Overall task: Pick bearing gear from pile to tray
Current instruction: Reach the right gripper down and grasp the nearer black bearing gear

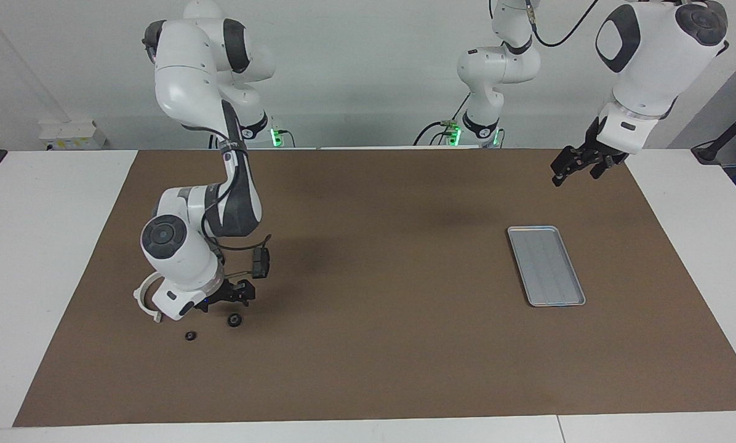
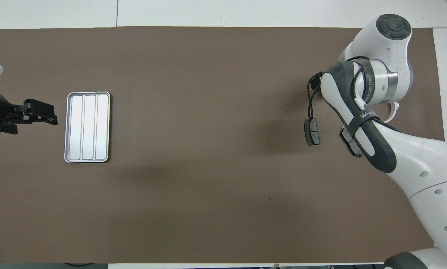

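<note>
Right gripper low over the pile, no ring taken yet

Nearest the robots: left gripper (image 1: pixel 572 166) up over the mat's edge by the tray (image 1: pixel 546 265), fingers apart, empty, waiting. Next out, dark brake pad (image 1: pixel 260 261), then white half-ring bracket (image 1: pixel 146 294) partly hidden under the right arm. Then right gripper (image 1: pixel 232 298) just above the larger black ring (image 1: pixel 235 320), fingers spread wide, nothing held. Farthest: smaller black ring (image 1: pixel 190 336), apart from the first. To do well, probably: centre over the larger ring, straddle it evenly, descend straight to the mat, close gently, lift clear of bracket and cable before crossing to the tray at the left arm's end.
</note>
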Controlling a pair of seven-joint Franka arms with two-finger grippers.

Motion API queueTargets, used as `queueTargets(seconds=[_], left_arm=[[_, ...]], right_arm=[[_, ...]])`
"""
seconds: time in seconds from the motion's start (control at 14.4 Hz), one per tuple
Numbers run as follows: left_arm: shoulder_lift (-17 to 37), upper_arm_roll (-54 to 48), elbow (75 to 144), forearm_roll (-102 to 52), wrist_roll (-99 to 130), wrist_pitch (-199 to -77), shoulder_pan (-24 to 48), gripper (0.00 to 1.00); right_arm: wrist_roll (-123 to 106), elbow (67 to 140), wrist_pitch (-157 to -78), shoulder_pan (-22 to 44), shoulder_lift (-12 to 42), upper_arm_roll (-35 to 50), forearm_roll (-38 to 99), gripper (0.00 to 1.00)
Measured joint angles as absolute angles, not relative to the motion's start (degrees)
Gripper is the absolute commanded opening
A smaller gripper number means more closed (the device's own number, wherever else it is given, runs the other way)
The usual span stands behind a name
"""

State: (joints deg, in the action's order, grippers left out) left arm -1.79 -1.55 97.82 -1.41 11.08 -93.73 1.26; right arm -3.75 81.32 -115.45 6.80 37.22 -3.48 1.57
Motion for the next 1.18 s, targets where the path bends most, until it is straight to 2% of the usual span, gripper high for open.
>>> queueTargets(seconds=[0.42, 0.63, 0.98, 1.18], left_arm=[[-1.8, -1.6, 97.8, -1.4, 11.1, -93.7, 1.3, 1.00], [-1.8, -1.5, 97.8, -1.4, 11.1, -93.7, 1.3, 1.00], [-1.8, -1.5, 97.8, -1.4, 11.1, -93.7, 1.3, 1.00], [-1.8, -1.5, 97.8, -1.4, 11.1, -93.7, 1.3, 1.00]], right_arm=[[-3.7, 80.7, -118.6, 7.2, 40.1, -3.5, 1.6, 0.92], [-3.7, 80.3, -118.6, 7.2, 40.2, -3.5, 1.6, 0.85], [-3.7, 80.3, -118.6, 7.2, 40.5, -3.5, 1.6, 0.83], [-3.7, 80.3, -118.6, 7.2, 40.9, -3.5, 1.6, 0.73]])
